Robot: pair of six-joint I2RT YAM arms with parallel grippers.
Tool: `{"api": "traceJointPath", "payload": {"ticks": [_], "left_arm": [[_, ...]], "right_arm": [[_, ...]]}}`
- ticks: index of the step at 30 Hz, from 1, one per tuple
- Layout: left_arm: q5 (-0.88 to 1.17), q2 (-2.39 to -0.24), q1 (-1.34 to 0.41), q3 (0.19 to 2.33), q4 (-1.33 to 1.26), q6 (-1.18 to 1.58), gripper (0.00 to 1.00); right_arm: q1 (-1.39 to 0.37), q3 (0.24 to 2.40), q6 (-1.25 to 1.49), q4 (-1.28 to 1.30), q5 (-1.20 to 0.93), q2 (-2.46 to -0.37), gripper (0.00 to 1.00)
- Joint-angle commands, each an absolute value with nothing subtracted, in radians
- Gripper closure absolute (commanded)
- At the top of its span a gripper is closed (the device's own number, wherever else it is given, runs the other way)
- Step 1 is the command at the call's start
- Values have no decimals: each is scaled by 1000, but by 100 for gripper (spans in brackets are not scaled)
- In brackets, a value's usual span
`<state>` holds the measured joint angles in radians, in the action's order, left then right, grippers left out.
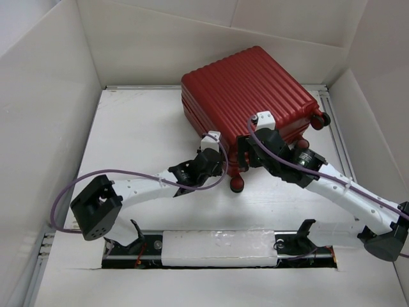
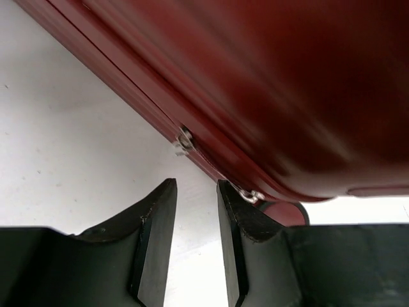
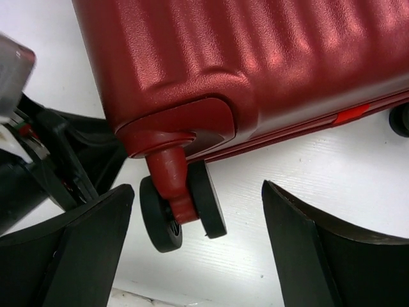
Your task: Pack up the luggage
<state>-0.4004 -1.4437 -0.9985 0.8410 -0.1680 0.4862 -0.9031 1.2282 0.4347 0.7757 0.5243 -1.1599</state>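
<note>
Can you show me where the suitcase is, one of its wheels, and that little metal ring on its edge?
Suitcase (image 1: 246, 89): overhead view, on its ribbed red top.
Wheel (image 3: 208, 199): right wrist view, on a black disc of the twin wheel.
Metal ring (image 2: 185, 138): left wrist view, on the ring at the suitcase's seam.

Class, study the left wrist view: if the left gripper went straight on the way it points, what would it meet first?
The luggage. The left gripper points at its seamed edge, between two small metal rings. Depth is unclear, but the edge looks close.
</note>
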Motion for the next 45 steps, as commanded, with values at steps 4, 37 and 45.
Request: {"api": "traceJointPath", "payload": {"ticks": [4,37,45], "left_arm": [[-325,-1443,-973,867,-252,425,72],[41,-1376,-973,801,-420,272,43],[41,-1440,-973,864,-393,261,47]], "right_arm": [[-873,1232,362,710,449,-1176,12],[-805,1103,296,598,261,-1173,19],[-795,1103,296,598,242,-1173,24]]}}
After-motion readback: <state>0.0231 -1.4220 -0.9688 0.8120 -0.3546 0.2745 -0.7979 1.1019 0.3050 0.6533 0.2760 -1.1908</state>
